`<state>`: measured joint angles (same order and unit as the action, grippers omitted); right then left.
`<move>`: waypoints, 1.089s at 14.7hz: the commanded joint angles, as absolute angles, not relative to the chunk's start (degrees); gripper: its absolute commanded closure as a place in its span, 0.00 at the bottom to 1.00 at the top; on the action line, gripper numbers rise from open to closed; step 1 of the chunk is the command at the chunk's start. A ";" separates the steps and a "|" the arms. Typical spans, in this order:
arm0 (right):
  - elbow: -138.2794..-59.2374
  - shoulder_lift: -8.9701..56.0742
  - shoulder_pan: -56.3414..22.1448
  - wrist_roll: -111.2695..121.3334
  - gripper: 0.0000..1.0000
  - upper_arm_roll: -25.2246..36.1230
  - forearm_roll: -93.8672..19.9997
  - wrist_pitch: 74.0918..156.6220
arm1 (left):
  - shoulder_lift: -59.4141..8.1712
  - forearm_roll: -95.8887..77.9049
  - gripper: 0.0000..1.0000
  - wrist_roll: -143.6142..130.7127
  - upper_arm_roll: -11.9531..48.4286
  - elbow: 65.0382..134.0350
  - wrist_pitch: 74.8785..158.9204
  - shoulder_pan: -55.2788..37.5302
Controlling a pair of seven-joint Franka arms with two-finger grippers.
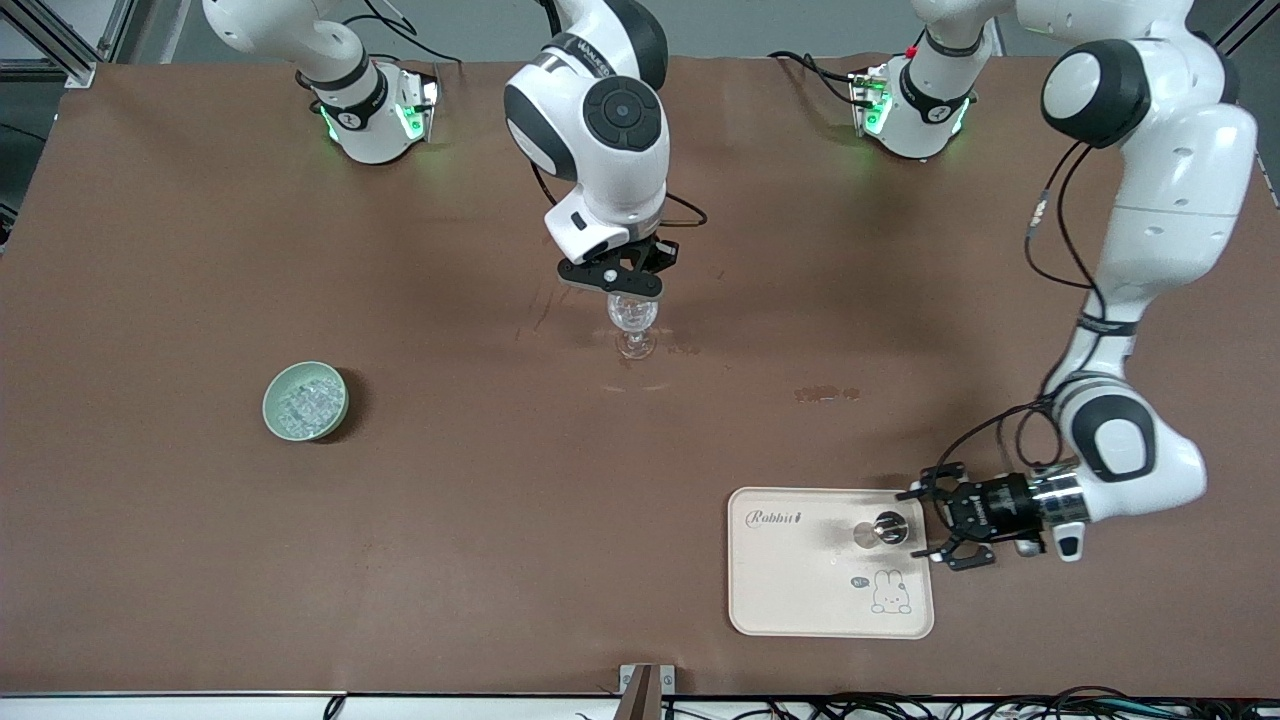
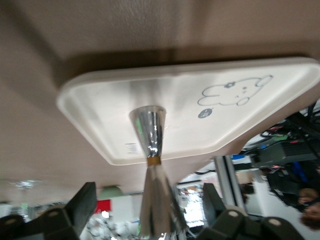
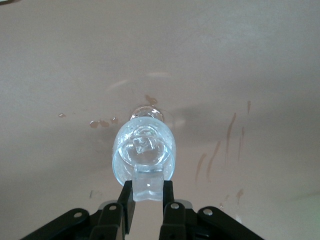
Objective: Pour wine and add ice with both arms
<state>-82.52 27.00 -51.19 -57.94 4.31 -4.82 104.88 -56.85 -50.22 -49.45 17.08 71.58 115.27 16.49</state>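
Observation:
A clear stemmed glass [image 1: 633, 322] stands mid-table with a piece of ice [image 3: 144, 145] inside it. My right gripper [image 1: 622, 282] hangs just over its rim, shut on a clear ice cube [image 3: 148, 186]. More ice [image 1: 303, 403] fills the pale green bowl [image 1: 340, 392] toward the right arm's end. A silver conical vessel [image 1: 887, 528] stands on the cream tray [image 1: 830, 600]. My left gripper [image 1: 920, 525] is open around that vessel [image 2: 150, 135], its fingers [image 2: 82, 205] clear of the metal. The wine is out of view.
Reddish-brown stains [image 1: 826, 393] mark the brown tabletop between the glass and the tray, with streaks [image 3: 230, 132] beside the glass. The tray [image 2: 240, 125] bears a rabbit drawing. A metal bracket [image 1: 645, 685] sits at the table edge nearest the front camera.

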 commanded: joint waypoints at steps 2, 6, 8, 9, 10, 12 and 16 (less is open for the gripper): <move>-82.18 27.95 -51.59 -58.80 0.98 4.48 -4.75 105.38 | -50.11 -32.30 0.00 -48.96 17.75 73.04 106.45 21.53; -82.18 28.21 -51.68 -58.89 0.95 4.48 -4.66 105.38 | -41.68 -13.84 0.00 -45.47 18.62 73.04 98.48 21.45; -82.18 28.30 -51.68 -58.89 0.90 4.48 -4.66 105.47 | -36.85 -10.64 0.00 -38.70 19.86 73.04 93.62 21.62; -82.09 28.56 -51.77 -58.80 0.86 4.48 -4.66 105.47 | -35.09 -9.33 0.00 -34.93 20.21 73.21 92.21 21.45; -82.09 28.74 -51.77 -58.80 0.86 4.48 -4.75 105.47 | -33.24 -6.71 0.00 -30.98 20.39 73.21 90.37 20.58; -82.00 28.74 -51.77 -58.80 0.83 4.48 -4.75 105.47 | -29.37 1.72 0.00 -26.30 22.14 73.21 89.30 18.38; -82.09 28.74 -51.94 -58.80 0.74 4.48 -4.75 105.47 | -22.43 6.59 0.00 -24.87 28.03 74.09 88.42 17.93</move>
